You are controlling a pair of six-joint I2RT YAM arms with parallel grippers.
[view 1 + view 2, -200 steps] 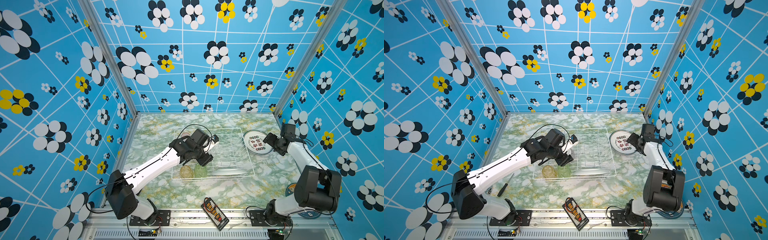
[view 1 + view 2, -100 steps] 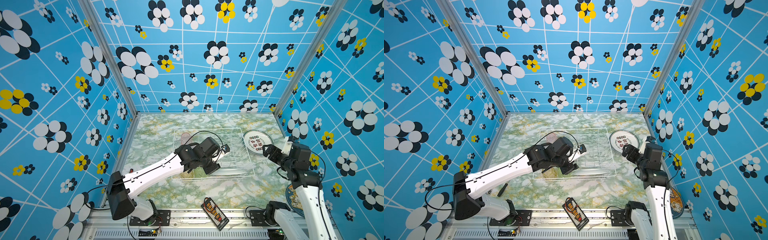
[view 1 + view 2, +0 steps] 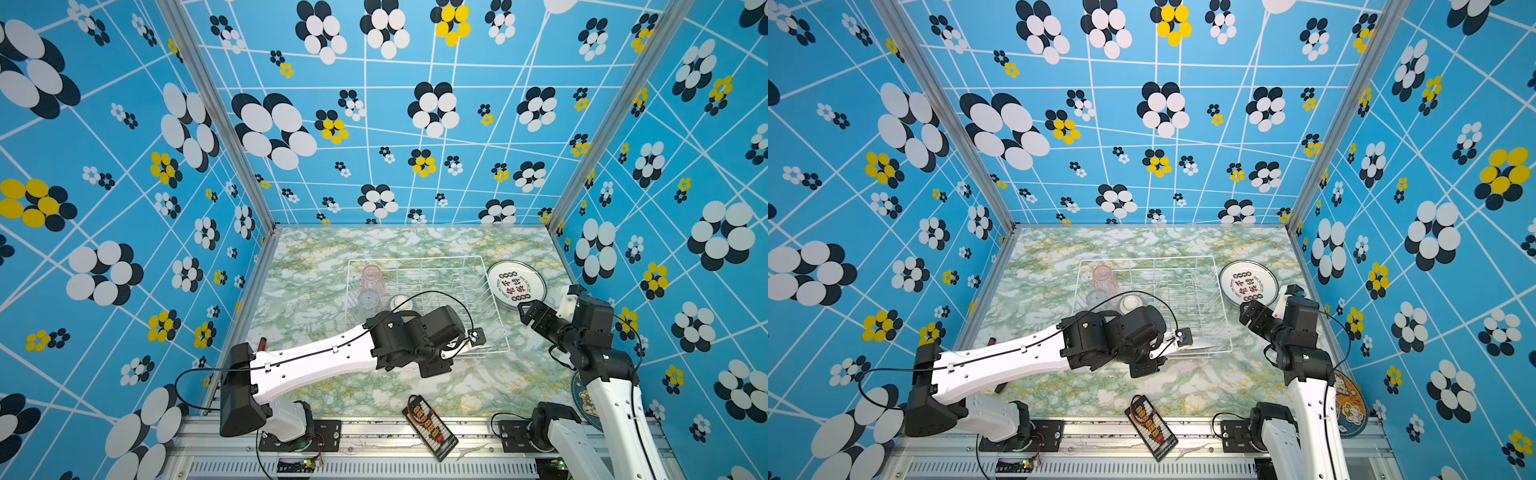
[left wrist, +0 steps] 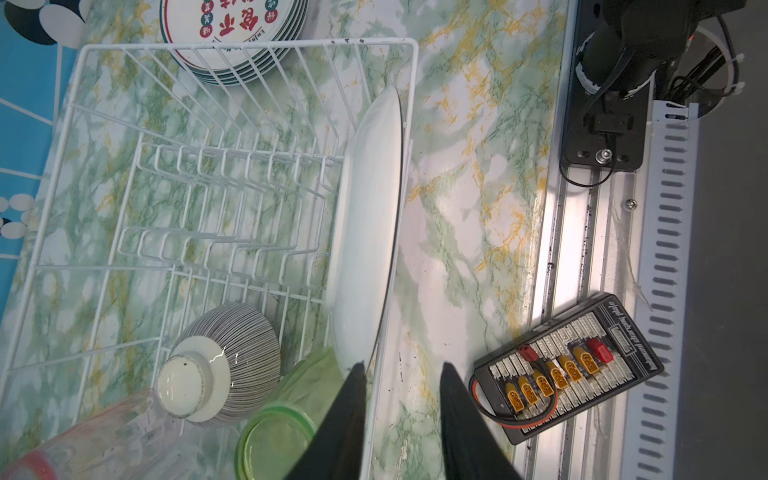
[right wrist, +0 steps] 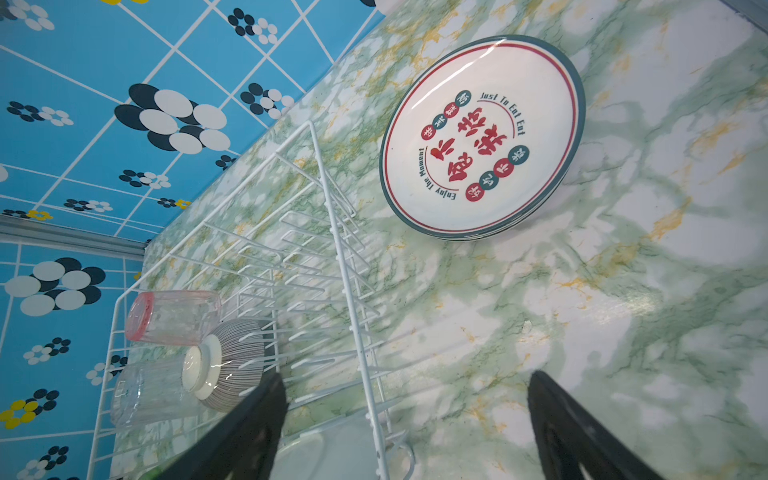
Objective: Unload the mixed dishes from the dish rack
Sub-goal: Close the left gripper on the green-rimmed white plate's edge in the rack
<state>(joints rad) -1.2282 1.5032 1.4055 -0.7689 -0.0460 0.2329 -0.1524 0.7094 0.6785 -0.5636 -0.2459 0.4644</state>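
my left claw [image 4: 401,368] has swung across the white wire dish rack [image 4: 232,199] to its near wall and narrowed, while my right claw [image 5: 405,376] has pulled back from the stack of green-rimmed white plates [image 5: 482,137] ahead of it on the green marbled worktop [image 5: 623,311]. the left fingers [image 4: 345,415] stand apart, still above the rack wire and the rim of the upright white plate [image 4: 365,216], nothing between them. the right claw gapes wide, empty.

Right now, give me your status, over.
Left hand partly open, empty, above racked plate rim and dish rack wall wire. Right hand open, empty, near plate stack. Bowl, tumblers in rack.
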